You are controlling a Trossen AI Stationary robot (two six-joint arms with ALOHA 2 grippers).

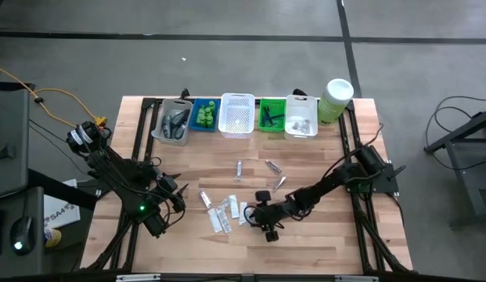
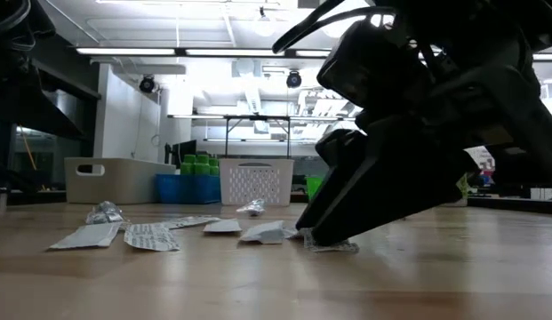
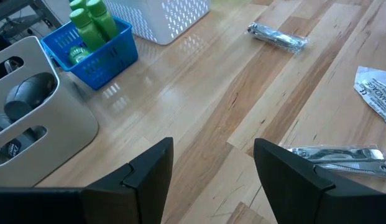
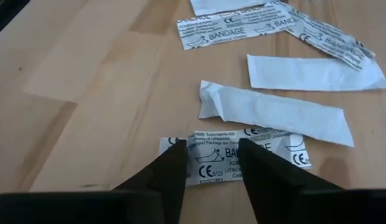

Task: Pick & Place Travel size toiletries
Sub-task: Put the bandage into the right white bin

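Observation:
Several flat white sachets (image 1: 223,213) lie loose on the wooden table, seen close in the right wrist view (image 4: 273,112). Three small silvery tubes (image 1: 271,166) lie farther toward the baskets. My right gripper (image 1: 254,211) is open and low over the nearest sachet, printed BANDAGE (image 4: 242,155). My left gripper (image 1: 171,190) is open above bare wood (image 3: 211,168), touching nothing. A silvery tube (image 3: 339,155) lies just beside one of its fingers. Green bottles (image 3: 93,22) stand in the blue basket. My right gripper has its two open fingertips (image 4: 174,165) set down on the BANDAGE sachet, one near its end (image 4: 171,146) and one past its middle. The fingers slant down from the table's right and lie across the sachet. It lies flat on the table (image 2: 333,244).
A row of baskets runs along the far edge: grey (image 1: 172,121), blue (image 1: 203,115), white (image 1: 236,115), green (image 1: 271,116) and clear (image 1: 300,117). A pale-green canister (image 1: 335,100) stands at the far right corner. Bare wood lies along the near edge.

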